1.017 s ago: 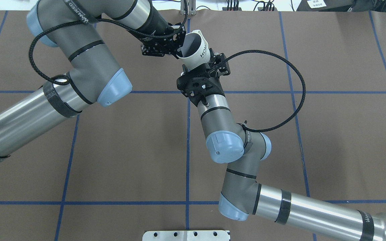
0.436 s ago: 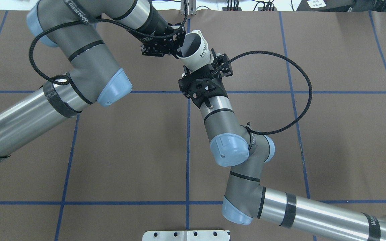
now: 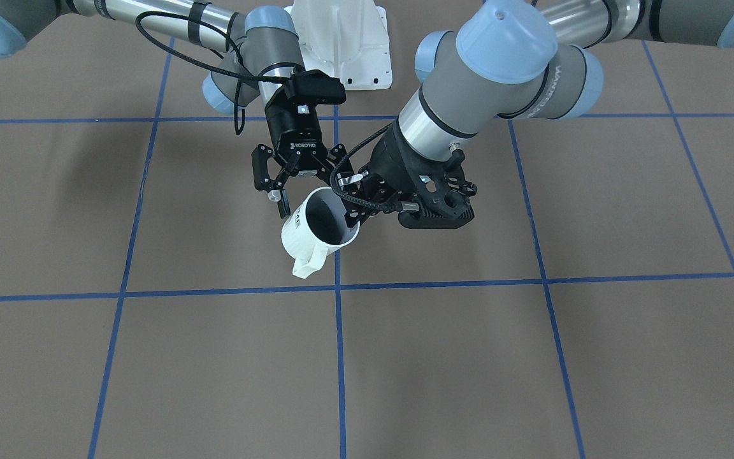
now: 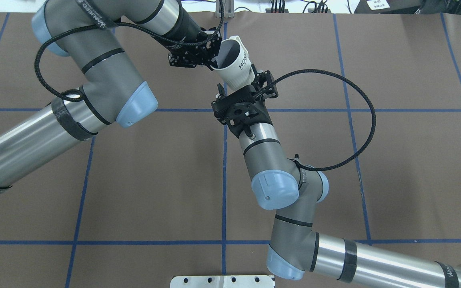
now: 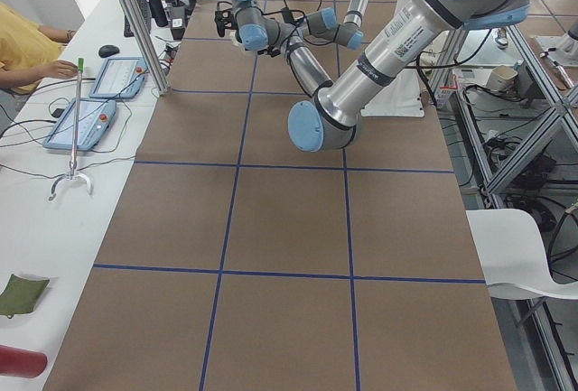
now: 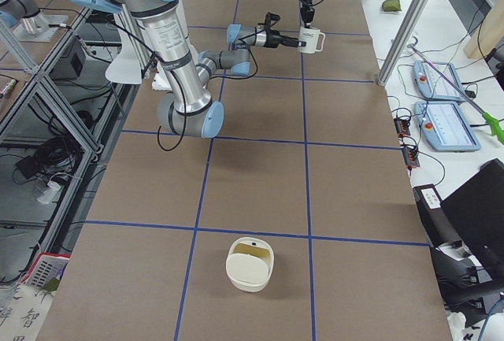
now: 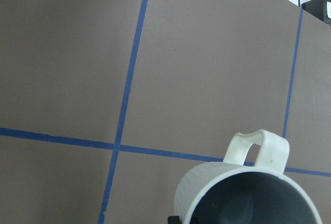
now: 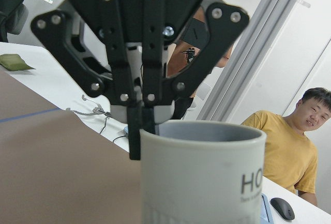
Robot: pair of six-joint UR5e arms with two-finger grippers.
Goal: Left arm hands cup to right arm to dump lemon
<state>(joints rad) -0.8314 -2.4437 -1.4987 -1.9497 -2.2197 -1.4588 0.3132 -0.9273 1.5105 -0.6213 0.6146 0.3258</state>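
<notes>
The white ribbed cup [image 4: 236,64] with "HOME" lettering hangs tilted above the table's far middle. My left gripper [image 4: 213,56], the open-frame one, is shut on its rim, one finger inside and one outside. This also shows in the right wrist view [image 8: 142,131] and the front view [image 3: 351,217]. My right ROBOTIQ gripper [image 4: 243,85] is open. It points at the cup's base, its fingers spread to either side of the base without touching it, as in the front view [image 3: 303,188]. The cup's handle [image 3: 306,264] points away from the robot. No lemon shows; the cup's inside [image 7: 258,203] looks grey.
The brown table [image 4: 134,180] has a blue tape grid. A cream-white bin [image 6: 250,262] stands on the table toward the robot's right end. The white robot base plate [image 4: 222,281] is at the near edge. Operators [image 8: 289,146] sit past the far side.
My right arm has drawn back a little toward the robot, so more of the cup's base shows. Its gripper stays open. My left gripper and the cup have not moved.
</notes>
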